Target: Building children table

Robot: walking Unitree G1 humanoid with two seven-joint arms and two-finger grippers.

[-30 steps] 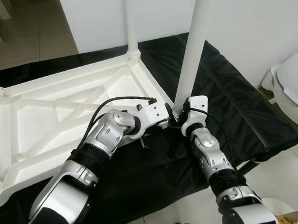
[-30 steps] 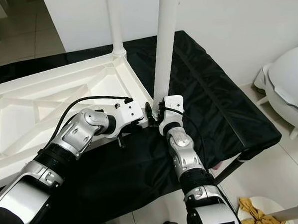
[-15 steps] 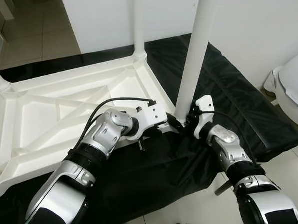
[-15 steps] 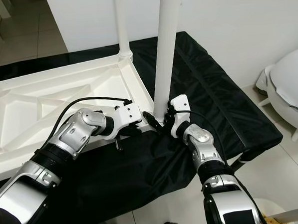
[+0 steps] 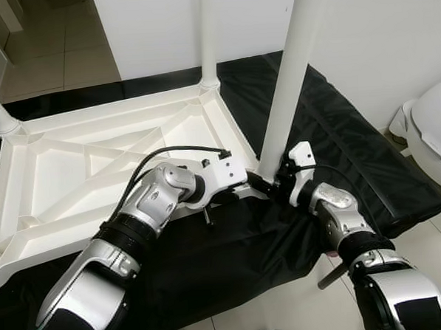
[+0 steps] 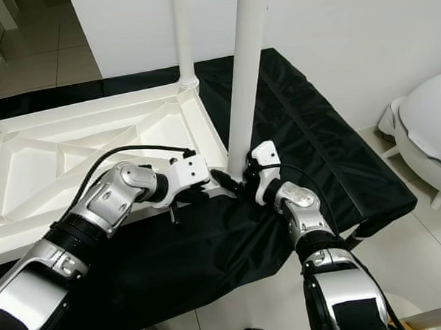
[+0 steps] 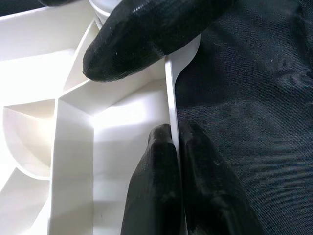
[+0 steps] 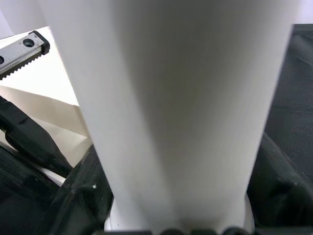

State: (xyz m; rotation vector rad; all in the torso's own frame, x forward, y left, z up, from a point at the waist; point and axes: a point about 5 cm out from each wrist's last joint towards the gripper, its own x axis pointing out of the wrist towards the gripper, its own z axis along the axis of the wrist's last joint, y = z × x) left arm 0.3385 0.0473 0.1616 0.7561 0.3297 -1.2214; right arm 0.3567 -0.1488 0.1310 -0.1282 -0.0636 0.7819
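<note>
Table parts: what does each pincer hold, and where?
Left pincer pinches the tabletop rim at its corner; right pincer clasps the table leg at its base.

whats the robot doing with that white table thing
The robot is putting together a white plastic children's table, which lies upside down on a black cloth-covered surface. Its right gripper is closed around the base of a white round leg standing upright at the near right corner. Its left gripper pinches the thin rim of the tabletop beside that corner, steadying it. Two more legs already stand in other corners.
</note>
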